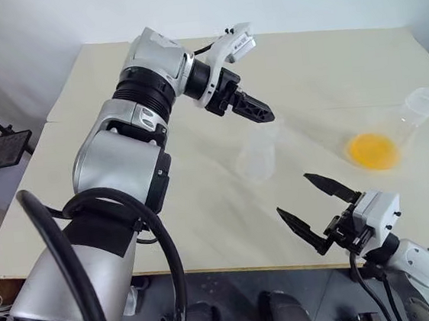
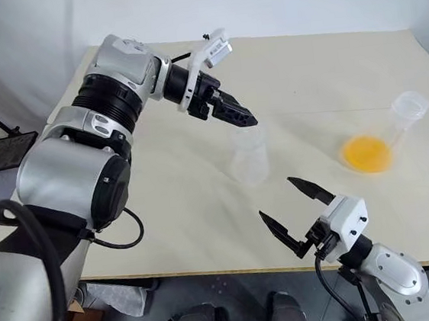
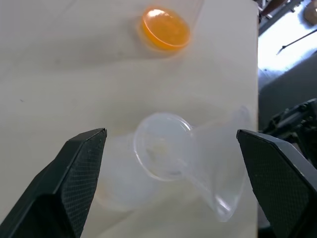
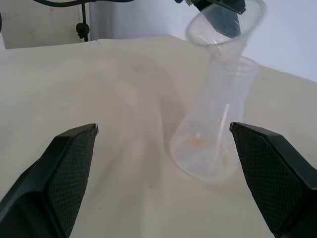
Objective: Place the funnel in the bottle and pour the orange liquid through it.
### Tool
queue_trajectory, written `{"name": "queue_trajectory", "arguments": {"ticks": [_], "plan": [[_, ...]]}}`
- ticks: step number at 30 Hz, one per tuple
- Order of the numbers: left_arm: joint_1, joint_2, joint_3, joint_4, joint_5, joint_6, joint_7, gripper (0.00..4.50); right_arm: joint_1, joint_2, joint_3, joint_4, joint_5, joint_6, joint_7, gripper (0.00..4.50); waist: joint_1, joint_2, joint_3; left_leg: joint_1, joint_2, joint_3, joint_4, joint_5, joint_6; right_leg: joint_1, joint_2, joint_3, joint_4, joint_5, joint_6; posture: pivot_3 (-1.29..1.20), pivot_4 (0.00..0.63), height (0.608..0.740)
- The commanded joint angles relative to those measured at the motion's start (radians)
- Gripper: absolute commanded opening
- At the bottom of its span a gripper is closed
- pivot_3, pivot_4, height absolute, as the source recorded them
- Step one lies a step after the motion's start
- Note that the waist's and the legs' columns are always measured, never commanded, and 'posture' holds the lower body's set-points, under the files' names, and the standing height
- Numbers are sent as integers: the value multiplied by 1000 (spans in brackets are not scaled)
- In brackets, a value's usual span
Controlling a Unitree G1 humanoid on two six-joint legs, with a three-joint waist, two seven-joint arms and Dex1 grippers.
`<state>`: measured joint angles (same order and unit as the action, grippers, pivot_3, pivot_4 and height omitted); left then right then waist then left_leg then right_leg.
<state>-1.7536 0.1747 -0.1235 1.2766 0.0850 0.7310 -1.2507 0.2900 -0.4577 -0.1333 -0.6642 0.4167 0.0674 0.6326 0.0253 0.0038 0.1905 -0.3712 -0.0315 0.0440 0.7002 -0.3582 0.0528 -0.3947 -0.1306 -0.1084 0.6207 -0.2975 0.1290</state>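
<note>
The funnel sits in the bottle, seemingly tilted, just below the left gripper, whose jaws stand wide apart. The right gripper, jaws also apart, hovers nearer the bench edge, well clear.

The clear funnel sits tilted in the open neck of the upright, transparent, empty bottle at mid-table, while the orange liquid rests as a bright disc in the base of a second clear flask standing well apart, to the right.
</note>
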Motion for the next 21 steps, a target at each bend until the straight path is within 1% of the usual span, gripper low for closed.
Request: {"name": "queue_trajectory", "arguments": {"ticks": [1,6,10,12,14,16,19,21], "plan": [[3,6,23,3,-9,-48,50,4462,1,1,-1,-21,3,-18,-3,4500,0,0,0,0,0,0,0,0,0,0,0,0,0,0,0,0,150,740],[28,10,42,-1,-22,-109,73,4462,1,3,-3,-23,1,-18,-7,4500,0,0,0,0,0,0,0,0,0,0,0,0,0,0,0,0,150,740],[102,64,148,-67,-141,-298,-122,4462,7,8,-44,-24,25,-4,-31,4500,-2,0,0,0,0,0,0,0,0,0,0,0,0,0,0,0,150,740],[155,98,192,-97,-187,-394,-194,4462,15,3,-66,-25,45,5,-34,4500,-4,0,0,1,0,0,0,0,0,0,0,0,1,0,0,0,150,740],[193,130,238,-117,-234,-432,-222,4462,20,-2,-86,-26,59,10,-32,4500,-4,0,0,1,1,1,0,0,0,-1,0,0,1,0,0,0,150,740],[236,156,257,-145,-256,-496,-254,4462,24,-7,-111,-25,76,15,-30,4500,-4,1,0,1,0,1,0,0,0,-1,0,0,1,0,0,0,150,740],[330,202,285,-214,-288,-614,-287,4462,22,-9,-166,-21,103,24,-43,4500,-3,1,0,1,0,1,1,0,0,-1,0,0,2,0,0,0,150,740],[431,236,286,-293,-298,-693,-306,4462,32,-9,-218,-11,125,28,-50,4500,-2,1,-1,1,0,0,1,0,0,0,0,0,2,0,0,0,150,740]]}}
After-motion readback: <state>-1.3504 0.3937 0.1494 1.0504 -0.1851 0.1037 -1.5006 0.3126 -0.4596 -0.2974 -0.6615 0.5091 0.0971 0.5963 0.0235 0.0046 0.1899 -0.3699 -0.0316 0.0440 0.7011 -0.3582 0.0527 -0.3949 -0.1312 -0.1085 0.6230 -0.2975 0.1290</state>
